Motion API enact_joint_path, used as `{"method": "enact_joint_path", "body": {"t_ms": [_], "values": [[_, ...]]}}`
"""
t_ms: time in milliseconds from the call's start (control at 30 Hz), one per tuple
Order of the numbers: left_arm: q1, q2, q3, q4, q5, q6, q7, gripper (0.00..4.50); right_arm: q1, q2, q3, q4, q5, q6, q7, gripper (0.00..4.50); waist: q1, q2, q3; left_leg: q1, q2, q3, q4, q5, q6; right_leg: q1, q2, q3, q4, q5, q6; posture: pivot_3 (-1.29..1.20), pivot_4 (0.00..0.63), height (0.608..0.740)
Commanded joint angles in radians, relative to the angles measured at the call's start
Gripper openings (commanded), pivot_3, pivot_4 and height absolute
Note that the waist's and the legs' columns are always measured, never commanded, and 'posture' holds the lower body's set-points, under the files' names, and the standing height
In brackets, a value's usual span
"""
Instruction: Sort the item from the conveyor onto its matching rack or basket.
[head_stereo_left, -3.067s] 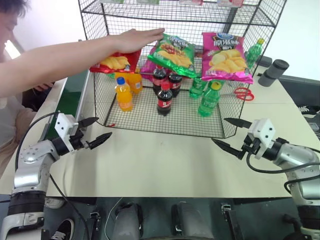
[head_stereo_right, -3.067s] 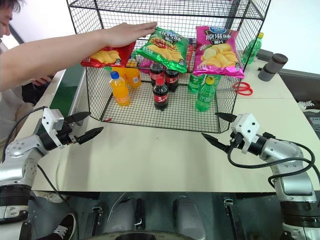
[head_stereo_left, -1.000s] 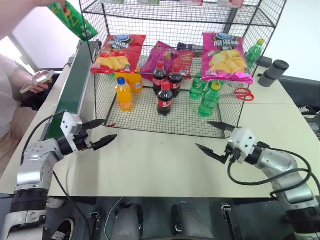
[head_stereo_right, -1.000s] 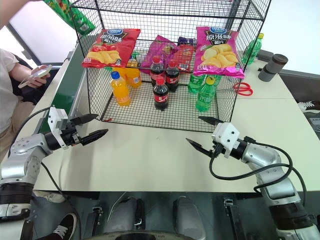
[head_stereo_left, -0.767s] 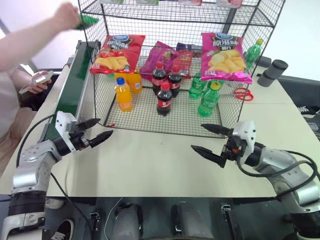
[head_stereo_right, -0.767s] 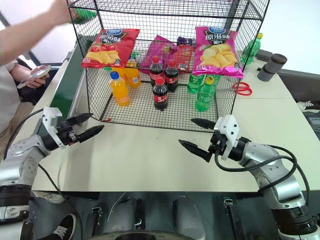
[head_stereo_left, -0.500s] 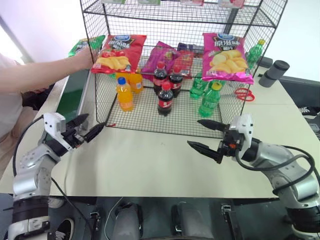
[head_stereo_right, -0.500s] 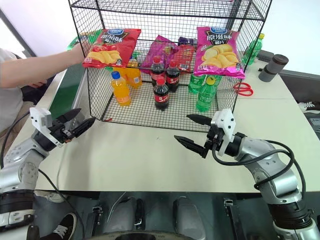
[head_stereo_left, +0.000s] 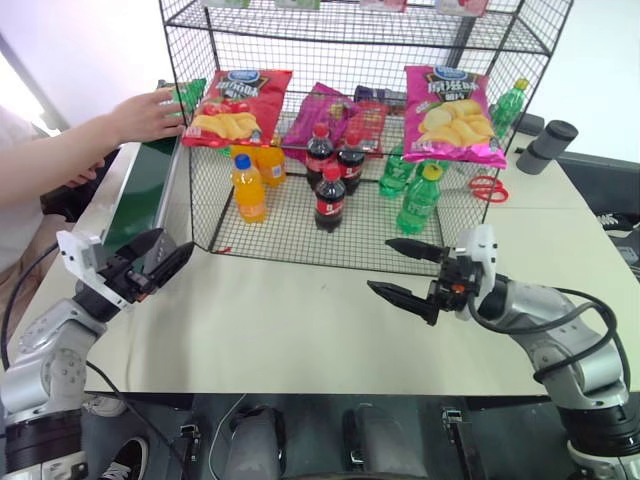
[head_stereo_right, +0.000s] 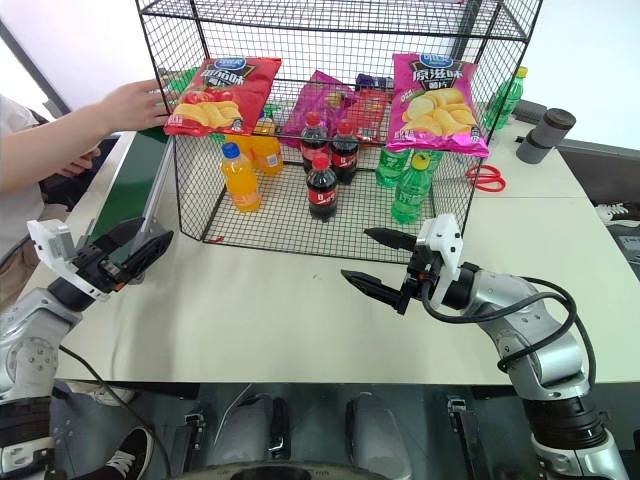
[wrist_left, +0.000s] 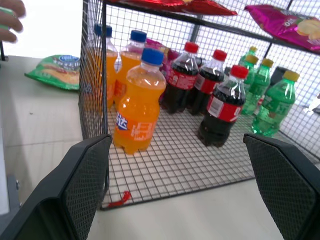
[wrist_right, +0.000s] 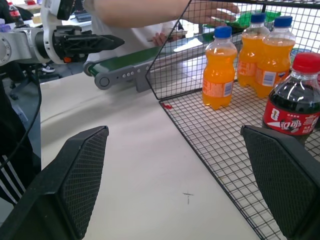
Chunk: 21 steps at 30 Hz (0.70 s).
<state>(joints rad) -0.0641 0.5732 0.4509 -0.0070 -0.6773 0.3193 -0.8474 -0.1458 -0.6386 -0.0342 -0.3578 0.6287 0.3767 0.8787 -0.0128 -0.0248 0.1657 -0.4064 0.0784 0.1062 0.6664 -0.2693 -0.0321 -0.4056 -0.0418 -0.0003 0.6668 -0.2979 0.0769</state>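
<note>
The task is judged barely begun: nothing is held by either gripper. The green crisp bag (head_stereo_left: 186, 93) is seen under a person's hand (head_stereo_left: 150, 112), far ahead of the left gripper (head_stereo_left: 155, 266), beside the rack (head_stereo_left: 330, 240) corner, at the far stretch of the conveyor (head_stereo_left: 135, 205); whether it lies on the belt cannot be told. Picking it up and placing it on the rack remain to be done. The left gripper's fingers are spread wide, and so are those of the right gripper (head_stereo_left: 405, 271), which is held over the pale table (head_stereo_left: 300, 320) just in front of the rack. Bottles and other crisp bags are stored in the rack. White walls are seen behind.
</note>
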Motion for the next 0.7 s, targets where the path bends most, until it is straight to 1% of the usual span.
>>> {"method": "enact_joint_path", "body": {"t_ms": [33,167,267,333,467,533,600,700], "values": [[0.035,0.013,0.019,-0.049,0.012,-0.026,-0.002,4.50,-0.038,0.024,0.022,0.002,-0.019,-0.017,0.012,4.42,-0.001,0.000,0.000,0.000,0.000,0.000,0.000,0.000,0.000,0.000,0.000,0.000,0.000,0.000,0.000,0.00,0.150,0.740],[0.094,0.006,0.055,-0.083,0.038,-0.055,0.051,4.50,-0.095,0.061,0.061,0.042,-0.032,-0.009,0.029,4.42,-0.004,0.000,0.000,0.000,0.001,0.000,0.000,0.000,0.000,-0.001,0.000,0.000,0.000,0.000,0.000,0.00,0.150,0.740],[0.144,-0.013,0.096,-0.094,0.090,-0.132,0.118,4.50,-0.139,0.084,0.094,0.084,-0.054,-0.021,0.054,4.42,-0.003,0.000,0.000,0.000,0.001,0.000,0.000,0.000,0.000,-0.001,0.000,0.000,0.000,0.000,0.000,0.00,0.150,0.740],[0.183,-0.041,0.124,-0.114,0.131,-0.187,0.176,4.50,-0.172,0.104,0.115,0.110,-0.066,-0.026,0.070,4.42,-0.002,0.000,0.000,0.000,0.001,0.000,0.000,0.000,0.000,-0.001,-0.001,0.000,0.000,0.000,0.000,0.00,0.150,0.740],[0.281,-0.114,0.188,-0.178,0.156,-0.239,0.277,4.50,-0.228,0.138,0.157,0.161,-0.094,-0.045,0.110,4.42,-0.002,0.000,0.000,0.000,0.001,0.001,0.000,0.000,0.001,-0.001,-0.001,0.000,0.000,0.000,0.000,0.00,0.150,0.740],[0.333,-0.155,0.215,-0.202,0.191,-0.289,0.327,4.50,-0.256,0.157,0.170,0.191,-0.099,-0.048,0.131,4.42,-0.003,0.000,0.000,0.000,0.002,0.001,0.000,-0.001,0.001,-0.001,-0.002,0.000,0.000,0.000,0.000,0.00,0.150,0.740],[0.378,-0.190,0.234,-0.227,0.181,-0.316,0.343,4.50,-0.284,0.175,0.186,0.219,-0.114,-0.057,0.148,4.42,-0.003,0.000,0.000,0.000,0.002,0.001,0.000,-0.001,0.001,-0.001,-0.002,0.000,-0.001,0.000,0.000,0.00,0.150,0.740],[0.401,-0.217,0.261,-0.227,0.183,-0.338,0.393,4.50,-0.317,0.201,0.212,0.248,-0.128,-0.059,0.169,4.42,0.000,0.000,0.000,0.000,0.002,0.001,0.000,-0.001,0.001,-0.001,-0.002,0.000,0.000,0.000,0.000,0.00,0.150,0.740]]}}
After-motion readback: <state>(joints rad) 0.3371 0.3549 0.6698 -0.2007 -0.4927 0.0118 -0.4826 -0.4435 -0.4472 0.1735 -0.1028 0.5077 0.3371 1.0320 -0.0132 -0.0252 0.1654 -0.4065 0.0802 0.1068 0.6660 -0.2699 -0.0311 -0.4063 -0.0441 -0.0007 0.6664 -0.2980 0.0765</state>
